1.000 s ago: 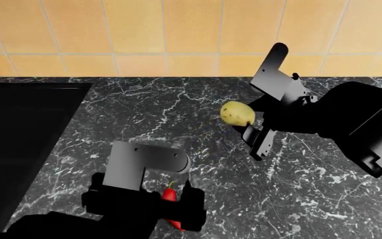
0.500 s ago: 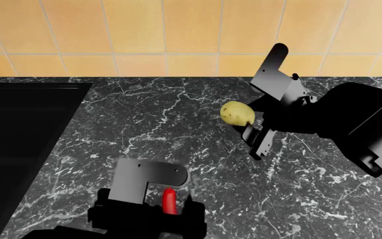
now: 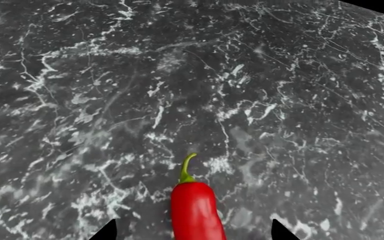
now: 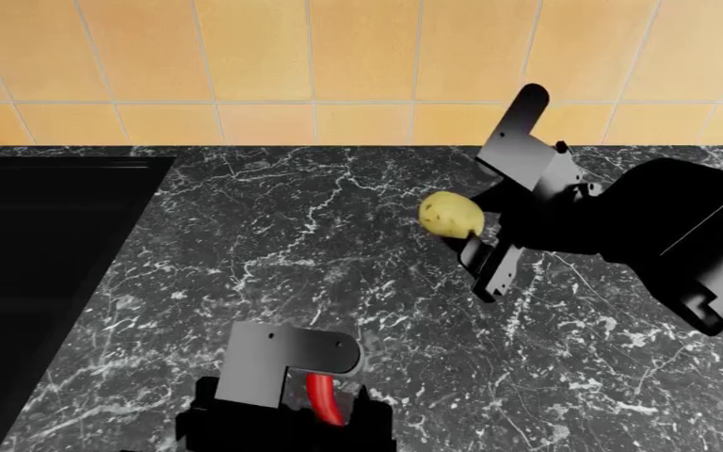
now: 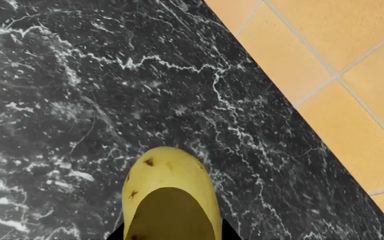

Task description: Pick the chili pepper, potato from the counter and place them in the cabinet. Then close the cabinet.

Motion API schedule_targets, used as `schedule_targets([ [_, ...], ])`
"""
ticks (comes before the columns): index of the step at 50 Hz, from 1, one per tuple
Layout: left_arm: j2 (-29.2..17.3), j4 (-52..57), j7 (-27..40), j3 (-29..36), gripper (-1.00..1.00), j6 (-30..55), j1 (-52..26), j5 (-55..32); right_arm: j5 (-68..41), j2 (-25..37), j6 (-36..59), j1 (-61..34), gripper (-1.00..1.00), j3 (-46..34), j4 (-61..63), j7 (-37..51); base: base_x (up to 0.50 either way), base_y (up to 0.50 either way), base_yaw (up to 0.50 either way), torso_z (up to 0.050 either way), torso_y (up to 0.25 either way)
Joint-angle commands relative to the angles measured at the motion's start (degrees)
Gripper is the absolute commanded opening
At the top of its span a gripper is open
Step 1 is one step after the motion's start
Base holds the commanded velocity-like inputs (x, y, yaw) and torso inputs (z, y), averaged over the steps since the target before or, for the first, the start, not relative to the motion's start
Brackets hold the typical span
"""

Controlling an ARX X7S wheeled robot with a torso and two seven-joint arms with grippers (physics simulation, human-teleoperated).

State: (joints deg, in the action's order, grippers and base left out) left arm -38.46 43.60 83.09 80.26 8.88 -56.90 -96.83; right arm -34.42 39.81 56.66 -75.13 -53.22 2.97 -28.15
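The red chili pepper point(image 3: 195, 210) lies on the marble counter point(image 4: 336, 217), stem pointing away from me. My left gripper point(image 3: 192, 235) is open and straddles it, with a clear gap on each side between fingertips and pepper. In the head view the pepper point(image 4: 324, 400) shows just under the left gripper point(image 4: 324, 414) at the bottom edge. My right gripper point(image 4: 459, 221) is shut on the pale-yellow potato point(image 4: 450, 215) and holds it above the counter near the back wall. The potato point(image 5: 170, 190) fills the space between the right gripper point(image 5: 172, 235) fingers. The cabinet is out of view.
A matte black sink basin point(image 4: 35, 264) takes up the left side of the counter. An orange tiled wall point(image 4: 336, 56) rises behind the counter's back edge. Bare marble lies between the two arms.
My left gripper has drawn back toward the lower edge of the head view, and less of the pepper shows beyond it. The right arm and potato have not moved.
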Motion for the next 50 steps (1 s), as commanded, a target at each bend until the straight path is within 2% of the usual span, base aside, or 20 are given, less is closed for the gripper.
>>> schedule_targets([
  [1,-0.1,-2.0,-3.1,1.5,1.0,-1.1,2.3,-0.2,0.4,0.2,0.2,-0.1,-1.0,0.0,0.5,0.0,0.0,0.0,0.0,0.0,0.0],
  [9,0.2,-2.4,-4.0,1.7,1.0,-1.0,2.5,0.4,0.5,0.2,0.1,-0.2,-1.0,-0.1,0.0,-0.1,0.0,0.0,0.0,0.0,-0.002],
  [10,0.2,-2.3,-3.9,1.7,-1.0,-0.9,2.4,0.4,0.5,0.2,0.0,-0.2,-1.0,-0.1,-0.1,-0.1,0.0,0.0,0.0,0.0,-0.01],
  [23,1.1,-0.1,-1.6,2.2,-1.0,1.4,0.2,0.9,0.2,0.4,0.7,-0.8,-1.0,0.1,0.3,0.0,0.0,0.0,0.0,0.0,-0.001],
  [35,2.2,3.6,-0.5,2.1,-1.0,7.0,-6.7,2.7,0.0,0.8,1.4,-1.3,-1.0,0.1,1.5,0.2,0.0,0.0,0.0,0.0,0.0],
  [41,1.2,5.4,-2.3,-0.3,-1.0,9.1,-13.0,2.5,-0.2,1.3,2.4,-2.0,-1.0,0.4,3.5,0.8,0.0,0.0,0.0,0.0,0.0],
  [50,-3.2,5.0,-7.6,-4.3,-1.0,11.1,-20.4,2.7,-0.6,3.1,4.9,-3.5,-1.0,1.1,8.2,2.1,0.0,0.0,0.0,0.0,0.0],
])
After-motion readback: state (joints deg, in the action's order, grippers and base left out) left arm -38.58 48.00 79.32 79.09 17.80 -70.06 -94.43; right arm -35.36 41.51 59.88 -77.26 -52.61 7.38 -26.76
